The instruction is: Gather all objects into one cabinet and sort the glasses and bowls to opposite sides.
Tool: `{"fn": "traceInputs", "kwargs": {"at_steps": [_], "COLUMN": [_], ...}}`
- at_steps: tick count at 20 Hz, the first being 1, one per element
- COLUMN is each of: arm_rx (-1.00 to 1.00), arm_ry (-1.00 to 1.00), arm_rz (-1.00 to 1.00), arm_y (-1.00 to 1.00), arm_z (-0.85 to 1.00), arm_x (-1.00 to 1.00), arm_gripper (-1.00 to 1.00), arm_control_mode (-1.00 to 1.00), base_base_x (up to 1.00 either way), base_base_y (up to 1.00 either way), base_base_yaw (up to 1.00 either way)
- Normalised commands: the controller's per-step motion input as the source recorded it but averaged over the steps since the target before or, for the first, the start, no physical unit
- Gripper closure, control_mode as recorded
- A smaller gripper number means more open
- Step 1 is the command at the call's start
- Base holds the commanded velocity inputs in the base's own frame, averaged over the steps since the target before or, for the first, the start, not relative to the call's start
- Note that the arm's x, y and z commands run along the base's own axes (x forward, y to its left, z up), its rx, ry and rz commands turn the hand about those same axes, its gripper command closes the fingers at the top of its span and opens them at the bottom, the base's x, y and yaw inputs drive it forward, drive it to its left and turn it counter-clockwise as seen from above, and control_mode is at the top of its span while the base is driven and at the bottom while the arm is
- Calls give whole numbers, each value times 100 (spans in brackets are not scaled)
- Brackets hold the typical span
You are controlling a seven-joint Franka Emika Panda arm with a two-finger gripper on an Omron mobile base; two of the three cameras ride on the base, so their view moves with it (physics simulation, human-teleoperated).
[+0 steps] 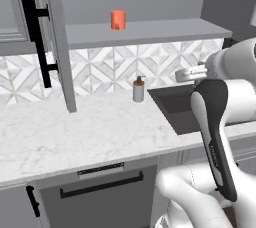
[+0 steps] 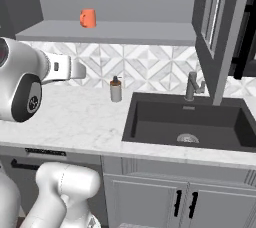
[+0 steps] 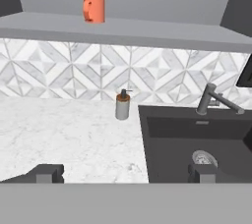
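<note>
One orange cup (image 1: 118,20) upright on cabinet shelf (image 1: 150,33); tool (image 3: 125,173) open, empty.

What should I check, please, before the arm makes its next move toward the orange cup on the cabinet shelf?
1. Claw open and empty: ok, the tips stand wide apart with nothing between them.
2. Orange cup upright on the shelf: ok.
3. Cabinet door swung open, shelf front free: ok.
4. Claw near the cup: not ok, it is high over the counter, and the cup is far ahead.
5. Soap bottle out of the path: ok, it stands on the counter by the sink, below the shelf.
6. Other cups and bowl located: cannot tell.
</note>
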Motion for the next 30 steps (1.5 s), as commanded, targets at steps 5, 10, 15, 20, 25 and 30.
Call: {"fn": "traceInputs", "kwargs": {"at_steps": [5,10,15,20,25,30], "arm_rx": [0,0,0,0,0,0], "arm_ry": [0,0,0,0,0,0], "arm_rz": [0,0,0,0,0,0], "arm_y": [0,0,0,0,0,0], "arm_z": [0,0,0,0,0,0], "arm_x": [0,0,0,0,0,0], "arm_gripper": [-100,-100,-100,-100,-100,-100], "arm_control_mode": [100,100,100,100,100,100], "base_base_x": [21,9,60,27,-23,-9], "base_base_y": [8,5,11,4,3,7], "base_base_yaw": [0,0,0,0,0,0]}}
